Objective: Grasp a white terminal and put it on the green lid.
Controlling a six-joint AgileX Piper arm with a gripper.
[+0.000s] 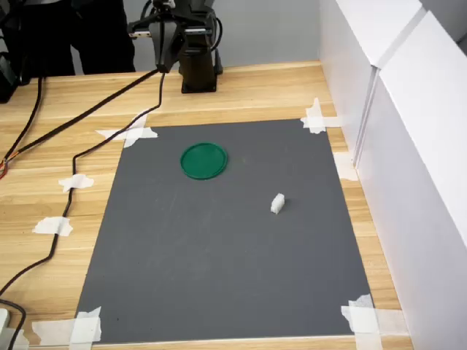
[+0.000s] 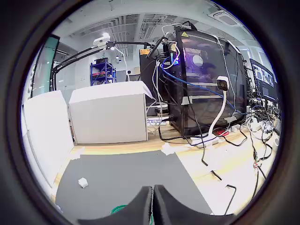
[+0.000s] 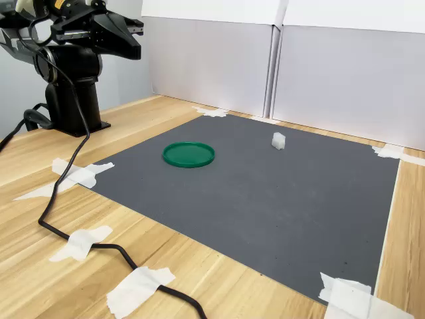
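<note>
Now the gripper (image 2: 153,202) has its fingers pressed together, holding nothing; in the first exterior view the terminal (image 1: 277,203) lies on the mat (image 1: 219,277), at 4 o'clock from the lid (image 1: 203,160), well apart.

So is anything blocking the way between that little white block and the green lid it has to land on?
Nothing visible. The white terminal and the green lid lie apart on the grey mat, with only bare mat between them. The end effector sits raised near the arm's base, away from both.
</note>
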